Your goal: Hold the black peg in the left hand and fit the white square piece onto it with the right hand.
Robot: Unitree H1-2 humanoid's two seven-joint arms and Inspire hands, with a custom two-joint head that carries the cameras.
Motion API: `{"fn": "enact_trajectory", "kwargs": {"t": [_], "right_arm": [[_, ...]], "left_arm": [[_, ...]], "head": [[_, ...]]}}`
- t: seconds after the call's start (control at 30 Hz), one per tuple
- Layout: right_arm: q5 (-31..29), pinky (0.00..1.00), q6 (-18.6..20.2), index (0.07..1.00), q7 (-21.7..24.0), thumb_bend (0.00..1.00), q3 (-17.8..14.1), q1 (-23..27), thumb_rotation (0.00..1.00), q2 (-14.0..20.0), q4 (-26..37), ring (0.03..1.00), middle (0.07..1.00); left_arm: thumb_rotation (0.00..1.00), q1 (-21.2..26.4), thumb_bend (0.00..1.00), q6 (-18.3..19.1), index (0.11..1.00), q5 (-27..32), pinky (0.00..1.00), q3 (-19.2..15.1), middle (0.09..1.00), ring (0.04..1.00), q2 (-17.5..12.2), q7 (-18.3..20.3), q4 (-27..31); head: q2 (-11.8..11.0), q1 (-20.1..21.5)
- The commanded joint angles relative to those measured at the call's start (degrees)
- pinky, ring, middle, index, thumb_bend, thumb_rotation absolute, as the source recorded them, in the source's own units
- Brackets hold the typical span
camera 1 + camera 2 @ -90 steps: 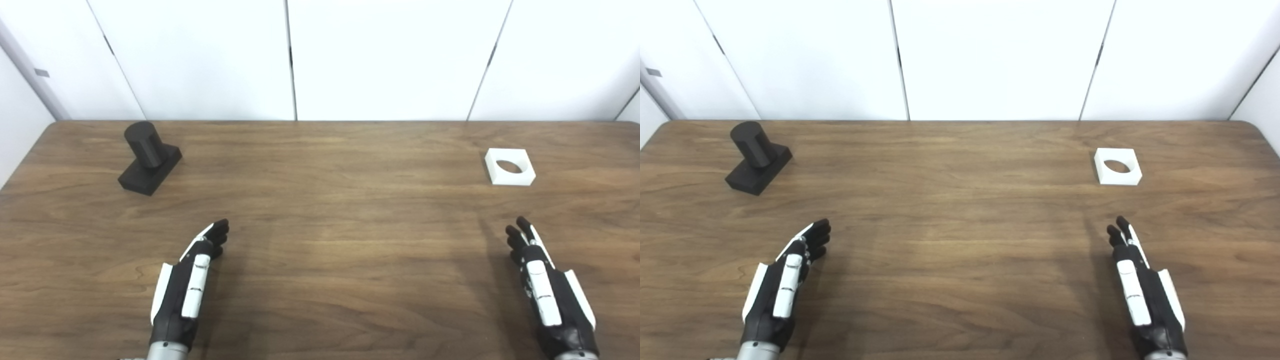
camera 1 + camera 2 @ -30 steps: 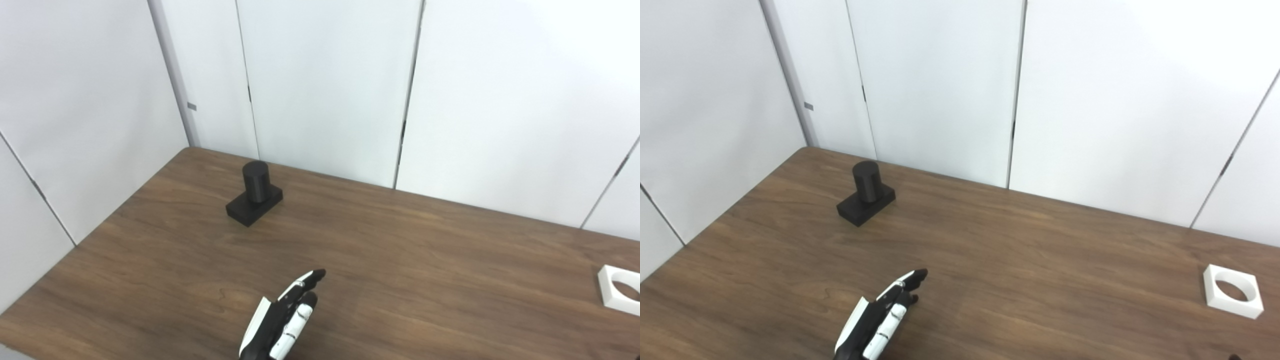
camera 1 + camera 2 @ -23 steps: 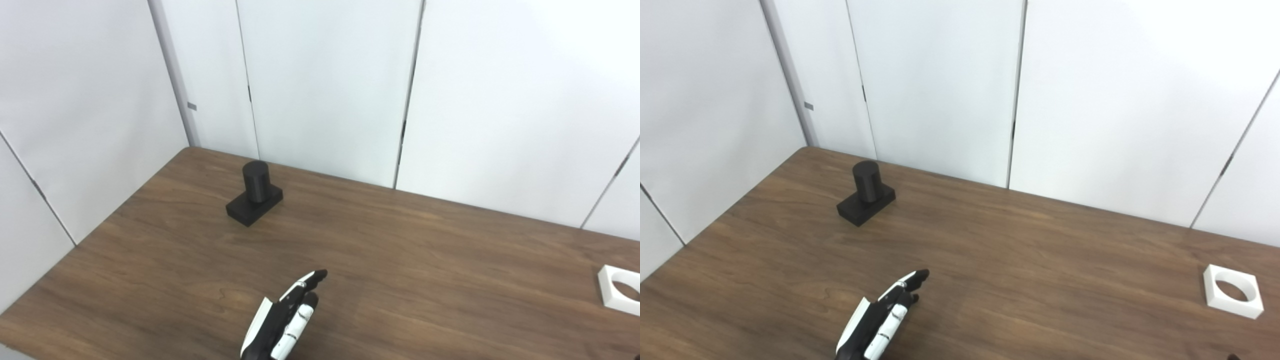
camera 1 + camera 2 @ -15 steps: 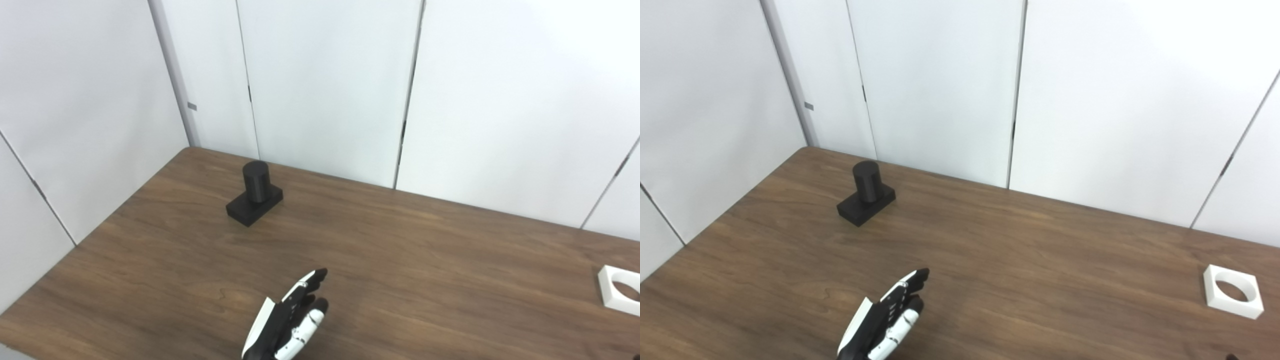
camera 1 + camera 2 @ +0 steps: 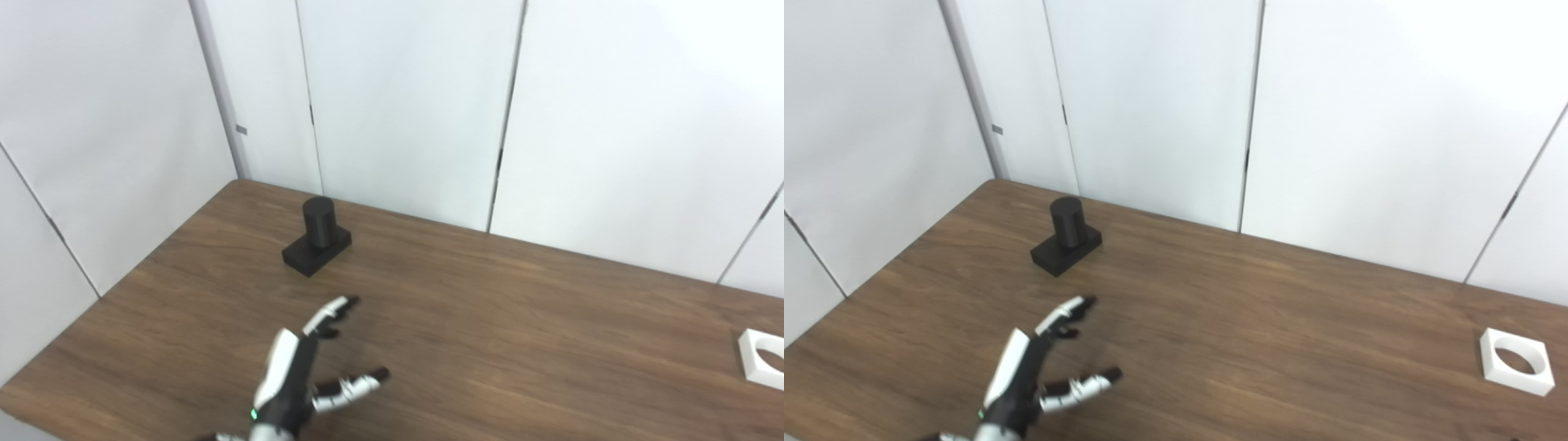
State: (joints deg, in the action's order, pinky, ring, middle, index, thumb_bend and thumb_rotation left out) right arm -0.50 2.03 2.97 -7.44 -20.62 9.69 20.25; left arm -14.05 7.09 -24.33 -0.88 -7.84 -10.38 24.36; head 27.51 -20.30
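— White wall panels (image 5: 404, 110) stand behind the brown wooden bench (image 5: 490, 318). What's on it?

— Toward the far left corner the black peg (image 5: 319, 222) stands upright on its oblong black base. The white square piece (image 5: 1516, 361), with its round hole facing up, lies flat near the right edge, well apart from the peg.

— And your left hand (image 5: 294, 380)?

— It comes in from the bottom edge, over the near part of the bench. My fingers (image 5: 331, 311) are spread wide, with the thumb (image 5: 352, 387) out to the side, and they hold nothing. The peg is ahead of the fingertips, with bare wood between them.

— Your right hand?

— Out of both views, so I can't tell how its fingers stand. Nothing touches the white piece.
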Motion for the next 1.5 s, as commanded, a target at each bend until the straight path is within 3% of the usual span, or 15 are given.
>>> {"fn": "enact_trajectory", "kwargs": {"t": [0.0, 0.1, 0.2, 0.53, 0.67, 0.9, 1.03, 1.27, 1.47], "right_arm": [[0.8, 0.97, 0.1, 0.945, -0.1, 0.52, 0.1, -0.1, 1.0, 0.2, -0.2, 0.953, 0.946], [1.2, 0.97, 0.0, 0.945, -0.3, 0.49, 0.3, -0.1, 1.0, 0.2, -0.1, 0.948, 0.942], [1.7, 0.97, 0.3, 0.945, -0.3, 0.49, 0.5, -0.2, 1.0, 0.2, 0.2, 0.946, 0.939], [2.4, 0.97, 1.3, 0.937, -0.6, 0.52, 0.7, -0.4, 1.0, -0.2, 1.1, 0.938, 0.933], [2.0, 0.98, 1.1, 0.937, -0.5, 0.52, 0.6, -0.5, 1.0, -0.3, 0.8, 0.944, 0.937], [2.6, 1.0, 0.8, 0.932, -0.7, 0.55, 0.7, -0.7, 1.0, -0.3, 0.9, 0.948, 0.932], [3.2, 0.99, 0.8, 0.934, -0.8, 0.56, 0.6, -0.7, 1.0, -0.3, 0.8, 0.945, 0.931], [2.6, 1.0, 1.3, 0.935, -0.5, 0.52, 0.5, -0.9, 1.0, -0.4, 1.4, 0.946, 0.931], [2.5, 1.0, 1.6, 0.936, -0.6, 0.54, 0.5, -1.0, 1.0, -0.3, 1.6, 0.944, 0.926]], "left_arm": [[0.21, 3.9, 0.95, 2.8, 0.87, -3.6, 0.8, -2.4, 0.884, 0.868, -0.5, -0.6, 3.1], [0.34, 6.1, 0.92, 7.7, 0.868, -6.6, 0.83, -5.1, 0.88, 0.869, -0.9, 0.1, 3.9], [0.45, 8.8, 0.88, 9.9, 0.874, -7.5, 0.76, -7.5, 0.854, 0.835, -2.2, 0.6, 2.7], [0.46, 16.1, 0.85, 12.0, 0.858, -8.5, 0.8, -10.6, 0.899, 0.904, -6.0, -0.1, -4.6], [0.47, 18.2, 0.88, 12.4, 0.847, -10.5, 0.82, -10.3, 0.897, 0.919, -7.1, -1.2, -8.2], [0.44, 22.2, 0.9, 10.1, 0.831, -11.6, 0.84, -10.1, 0.879, 0.907, -9.9, -3.8, -15.8], [0.42, 24.0, 0.9, 9.5, 0.807, -11.7, 0.9, -9.4, 0.875, 0.915, -11.4, -4.8, -19.6], [0.54, 26.5, 0.98, 10.3, 0.77, -14.8, 0.94, -7.3, 0.852, 0.894, -13.2, -7.4, -26.0], [0.58, 27.7, 1.0, 10.0, 0.758, -15.6, 0.93, -5.7, 0.844, 0.889, -14.4, -8.1, -29.6]], "head": [[0.0, 0.1], [0.0, 0.3], [0.0, 0.5], [0.1, 0.8], [0.2, 0.9], [0.2, 1.0], [0.4, 1.1], [0.6, 1.3], [0.7, 1.5]]}}
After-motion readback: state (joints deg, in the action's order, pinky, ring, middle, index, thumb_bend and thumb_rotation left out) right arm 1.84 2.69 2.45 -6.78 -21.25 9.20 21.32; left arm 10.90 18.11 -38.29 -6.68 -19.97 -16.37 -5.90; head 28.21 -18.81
